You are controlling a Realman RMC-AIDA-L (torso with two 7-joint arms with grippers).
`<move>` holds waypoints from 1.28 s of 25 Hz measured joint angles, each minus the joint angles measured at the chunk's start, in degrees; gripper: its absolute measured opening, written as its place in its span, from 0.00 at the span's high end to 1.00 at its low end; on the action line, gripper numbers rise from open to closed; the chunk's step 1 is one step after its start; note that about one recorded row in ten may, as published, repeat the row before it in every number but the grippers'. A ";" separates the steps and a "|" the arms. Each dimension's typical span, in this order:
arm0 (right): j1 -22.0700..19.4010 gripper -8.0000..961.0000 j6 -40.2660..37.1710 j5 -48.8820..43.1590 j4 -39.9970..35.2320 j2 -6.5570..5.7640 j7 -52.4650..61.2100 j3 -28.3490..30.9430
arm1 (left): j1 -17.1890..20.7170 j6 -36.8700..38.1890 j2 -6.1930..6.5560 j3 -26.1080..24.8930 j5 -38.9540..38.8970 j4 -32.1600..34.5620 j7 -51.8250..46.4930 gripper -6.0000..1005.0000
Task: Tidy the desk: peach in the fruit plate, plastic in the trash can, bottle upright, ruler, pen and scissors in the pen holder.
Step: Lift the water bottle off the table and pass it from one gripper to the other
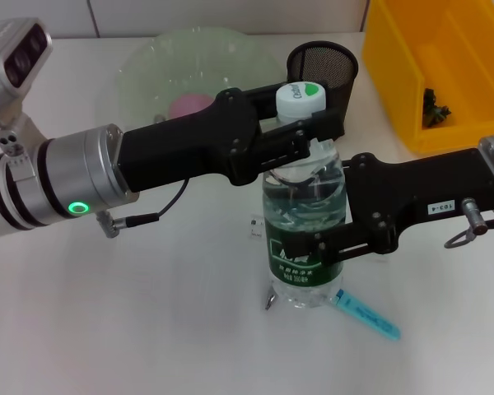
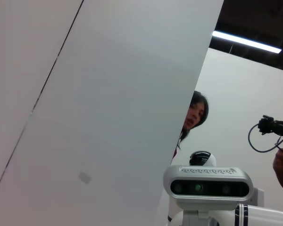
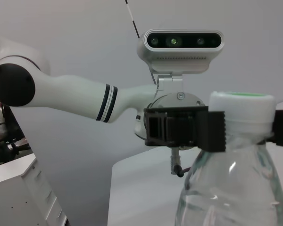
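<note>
**Bottle upright: both grippers on it, release to be managed**

- Bottle [image 1: 305, 226]: clear plastic, green label, white cap; centre of the head view, held roughly upright above the table [image 1: 148, 329]. Water shows inside, so judged bottom-heavy once its base sits flat.
- Left gripper [image 1: 306, 130]: enters from the left of the frame, closing about the neck just under the cap. The right wrist view shows the same black fingers [image 3: 210, 130] around the neck below the cap.
- Right gripper [image 1: 333, 243]: enters from the right of the frame, clasping the body at the label.
- Pen [image 1: 366, 311]: blue, lying lower right of the bottle's foot, one end touching or tucked under the base; which, cannot tell.
- Small metal-tipped item [image 1: 270, 300]: at the lower left of the base; identity unclear.
- Pen holder [image 1: 323, 67]: black mesh cup, top centre, just behind the cap.
- Fruit plate [image 1: 148, 66]: pale green, upper left, a pink item in it.
- Yellow bin [image 1: 403, 90]: upper right.

Handling note: once the bottle is lowered, confirm the base is flat and not perched on the pen before letting go. Free the lower grip first, steady at the neck, then open and lift straight up, clear of the cap. Withdraw sideways slowly; a brush would likely topple it toward the pen holder.
</note>
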 joint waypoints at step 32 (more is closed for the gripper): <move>-1.59 0.14 -1.50 0.77 -1.31 0.09 -1.24 0.60 | 1.72 0.28 0.58 0.61 0.85 4.92 -4.51 0.55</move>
